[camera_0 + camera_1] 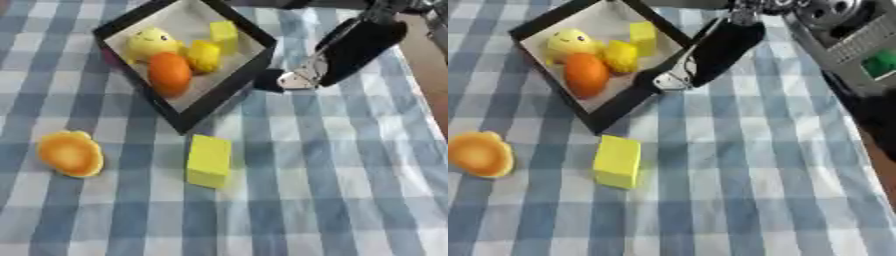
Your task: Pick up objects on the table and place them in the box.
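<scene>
Yellow block (209, 161) and an orange rounded piece (70, 153) lie out on the checked desk (350, 190), near the box (229, 88) — which already holds an orange fruit (169, 73) and three yellow things. Right hand (302, 79) hangs by the box's right edge; whether it is open or clenched I cannot tell, and it carries nothing visible. Likely between picks. Next: reach down to the block — nearest.
</scene>
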